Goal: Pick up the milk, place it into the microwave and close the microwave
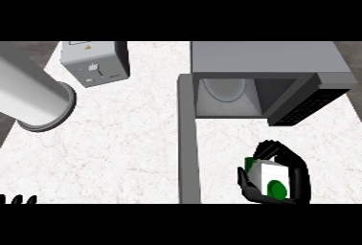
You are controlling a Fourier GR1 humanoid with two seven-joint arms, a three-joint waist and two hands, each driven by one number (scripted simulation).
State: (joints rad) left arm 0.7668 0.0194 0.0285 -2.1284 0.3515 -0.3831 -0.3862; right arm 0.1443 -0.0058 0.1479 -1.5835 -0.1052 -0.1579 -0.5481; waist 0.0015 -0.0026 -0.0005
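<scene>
The right hand (283, 174) grasps the milk (271, 178), fingers and thumb curled round it, in front of the microwave (268, 60). The cavity is open; the door (188, 143) stands swung out to the hand's left.

Risks: the carton may strike the cavity's lower lip or side wall if carried in too low or off-centre. The outstretched door may be bumped.

The milk is a white carton with a green round cap and green trim; its far side is hidden, so its full shape is uncertain.

The left hand (17, 199) rests released at the lower left edge.
</scene>
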